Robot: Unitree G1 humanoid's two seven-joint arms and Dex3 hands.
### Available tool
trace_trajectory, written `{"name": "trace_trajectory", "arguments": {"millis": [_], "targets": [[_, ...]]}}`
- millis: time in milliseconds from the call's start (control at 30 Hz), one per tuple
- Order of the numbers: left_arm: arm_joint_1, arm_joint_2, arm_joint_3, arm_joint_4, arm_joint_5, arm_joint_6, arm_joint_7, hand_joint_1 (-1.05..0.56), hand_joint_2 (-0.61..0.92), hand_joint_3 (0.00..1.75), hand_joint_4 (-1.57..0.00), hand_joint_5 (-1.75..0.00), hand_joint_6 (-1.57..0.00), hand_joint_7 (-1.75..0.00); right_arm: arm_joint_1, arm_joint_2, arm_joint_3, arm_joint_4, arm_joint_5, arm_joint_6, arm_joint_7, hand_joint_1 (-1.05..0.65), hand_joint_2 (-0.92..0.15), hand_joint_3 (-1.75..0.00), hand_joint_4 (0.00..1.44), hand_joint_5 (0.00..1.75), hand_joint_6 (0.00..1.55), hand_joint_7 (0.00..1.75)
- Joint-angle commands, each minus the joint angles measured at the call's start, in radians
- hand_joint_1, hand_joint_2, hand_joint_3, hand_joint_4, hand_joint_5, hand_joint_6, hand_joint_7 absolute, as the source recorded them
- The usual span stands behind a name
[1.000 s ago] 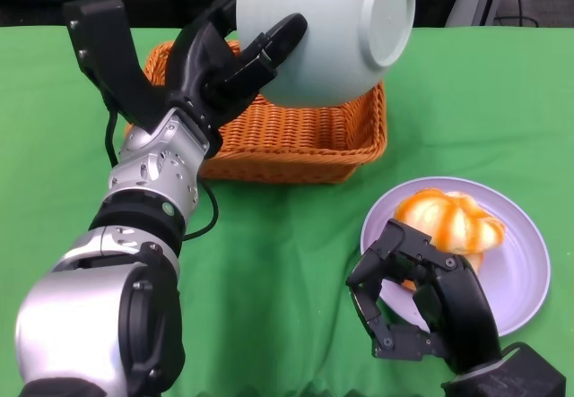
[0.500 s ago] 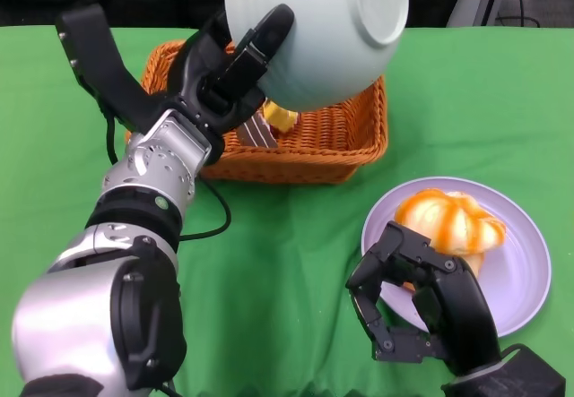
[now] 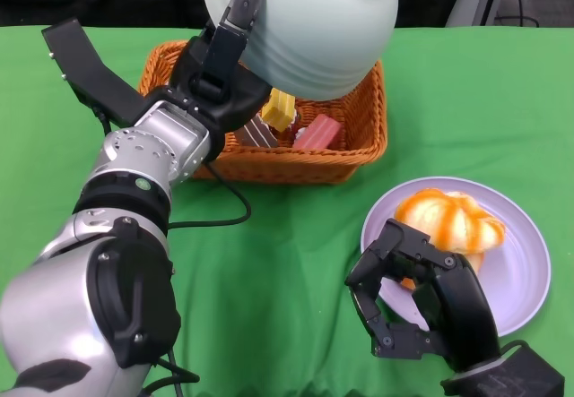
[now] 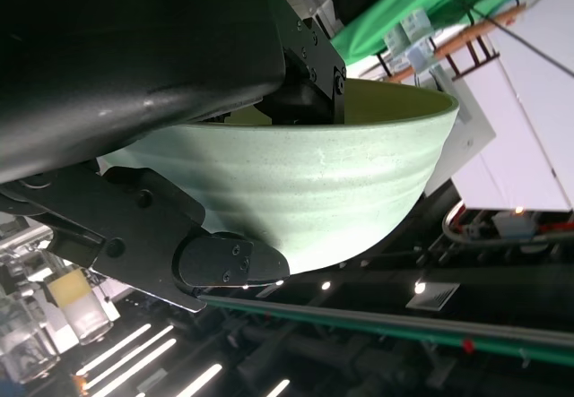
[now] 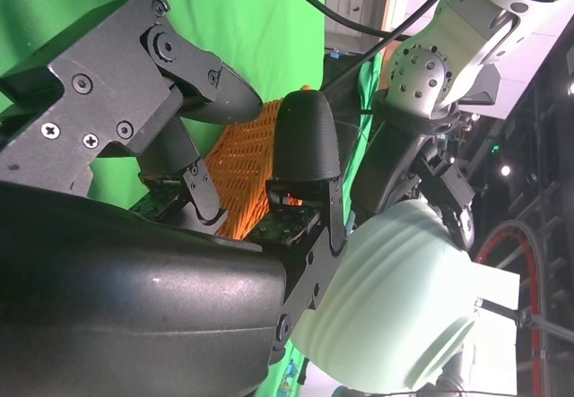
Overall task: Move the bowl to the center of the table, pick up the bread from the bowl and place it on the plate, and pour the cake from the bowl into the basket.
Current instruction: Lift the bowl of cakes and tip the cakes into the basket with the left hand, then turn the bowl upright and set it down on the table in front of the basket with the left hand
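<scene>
My left hand (image 3: pixel 220 65) grips the pale green bowl (image 3: pixel 300 25) by its rim, fingers clamped on the ribbed wall, and holds it upended over the far side of the wicker basket (image 3: pixel 269 146) — mouth down, base up. In the left wrist view the bowl (image 4: pixel 305 182) fills the frame with one finger inside it and the other against its outside. The basket holds the cake pieces: a yellow one (image 3: pixel 280 108), a pink one (image 3: pixel 318 133) beside it, and a brown one (image 3: pixel 257 130) partly hidden by my hand. The bowl covers the back of the basket, so I cannot tell what else lies in there.

The lavender plate (image 3: pixel 525 271) sits on the green bench (image 3: pixel 287 254) near me to the right, with the orange-glazed bread (image 3: pixel 448 220) on it. My right hand (image 3: pixel 417 303) hovers at the plate's near-left rim — fingers curled in, holding nothing, just beside the bread. A black cable (image 3: pixel 220 213) loops from my left wrist across the bench in front of the basket.
</scene>
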Motion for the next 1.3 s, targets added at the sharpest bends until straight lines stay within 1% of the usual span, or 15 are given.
{"name": "trace_trajectory", "arguments": {"millis": [33,100,233,333,500,700,800,900,1033,1067,1133,1200,1233,1300], "targets": [[-0.038,0.017,0.008,-0.005,-0.018,0.006,0.015,-0.25,0.92,0.43,-0.67,-1.75,-0.49,-1.75,-0.005,-0.01,-0.003,0.006,0.001,-0.016,-0.003,-0.13,-0.4,-1.17,0.85,1.73,0.67,1.39],[-0.038,0.017,0.012,-0.005,-0.021,0.01,0.015,-0.28,0.92,0.42,-0.68,-1.75,-0.48,-1.75,-0.005,-0.01,-0.003,0.008,0.003,-0.017,-0.002,-0.13,-0.4,-1.17,0.85,1.73,0.67,1.39],[-0.035,0.018,0.019,-0.006,-0.027,0.018,0.016,-0.27,0.92,0.43,-0.68,-1.75,-0.47,-1.74,-0.003,-0.01,-0.004,0.007,0.001,-0.016,-0.004,-0.13,-0.4,-1.17,0.84,1.74,0.67,1.39],[-0.034,0.019,0.025,-0.007,-0.03,0.024,0.017,-0.28,0.92,0.41,-0.68,-1.75,-0.48,-1.72,0.0,-0.008,-0.003,0.002,0.006,-0.009,-0.001,-0.14,-0.4,-1.17,0.84,1.74,0.68,1.39],[-0.034,0.022,0.028,-0.008,-0.035,0.027,0.027,-0.25,0.92,0.38,-0.67,-1.75,-0.49,-1.73,0.003,-0.009,-0.002,-0.003,-0.002,-0.007,-0.007,-0.14,-0.4,-1.16,0.84,1.73,0.68,1.39],[-0.035,0.025,0.026,-0.009,-0.032,0.025,0.035,-0.22,0.92,0.42,-0.68,-1.75,-0.49,-1.75,-0.001,-0.01,-0.001,0.008,-0.001,-0.023,-0.004,-0.15,-0.4,-1.17,0.84,1.73,0.67,1.39],[-0.034,0.025,0.029,-0.01,-0.036,0.024,0.033,-0.22,0.92,0.39,-0.68,-1.75,-0.5,-1.75,0.0,-0.009,-0.001,0.007,0.001,-0.023,-0.004,-0.15,-0.4,-1.17,0.84,1.74,0.67,1.39],[-0.033,0.029,0.024,-0.012,-0.032,0.026,0.029,-0.23,0.92,0.38,-0.68,-1.75,-0.49,-1.75,0.002,-0.01,-0.001,0.004,-0.001,-0.017,-0.005,-0.14,-0.4,-1.17,0.84,1.74,0.67,1.39],[-0.028,0.034,0.024,-0.015,-0.032,0.031,0.039,-0.26,0.92,0.42,-0.68,-1.75,-0.48,-1.74,-0.001,-0.014,-0.002,0.011,0.007,-0.022,0.005,-0.14,-0.41,-1.16,0.82,1.73,0.67,1.39],[-0.023,0.033,0.007,-0.022,-0.013,0.009,0.032,-0.26,0.92,0.42,-0.68,-1.75,-0.48,-1.74,-0.002,-0.016,-0.002,0.011,0.005,-0.022,0.005,-0.14,-0.41,-1.16,0.82,1.73,0.66,1.4],[-0.011,0.031,-0.028,-0.035,0.02,-0.032,0.01,-0.19,0.92,0.45,-0.69,-1.75,-0.52,-1.73,-0.002,-0.016,-0.002,0.011,0.011,-0.019,0.011,-0.13,-0.41,-1.17,0.82,1.73,0.66,1.4],[0.004,0.03,-0.068,-0.053,0.055,-0.081,-0.034,-0.16,0.91,0.48,-0.7,-1.75,-0.57,-1.67,-0.002,-0.013,-0.003,0.013,0.022,-0.019,0.017,-0.13,-0.4,-1.17,0.82,1.74,0.66,1.41],[0.012,0.03,-0.088,-0.062,0.071,-0.104,-0.059,-0.17,0.92,0.5,-0.68,-1.75,-0.58,-1.61,-0.002,-0.012,-0.003,0.014,0.025,-0.019,0.018,-0.13,-0.4,-1.17,0.83,1.74,0.66,1.41],[0.029,0.032,-0.134,-0.08,0.112,-0.167,-0.106,-0.2,0.92,0.54,-0.66,-1.75,-0.58,-1.57,-0.002,-0.012,-0.004,0.015,0.029,-0.013,0.022,-0.13,-0.4,-1.17,0.83,1.74,0.66,1.41]]}}
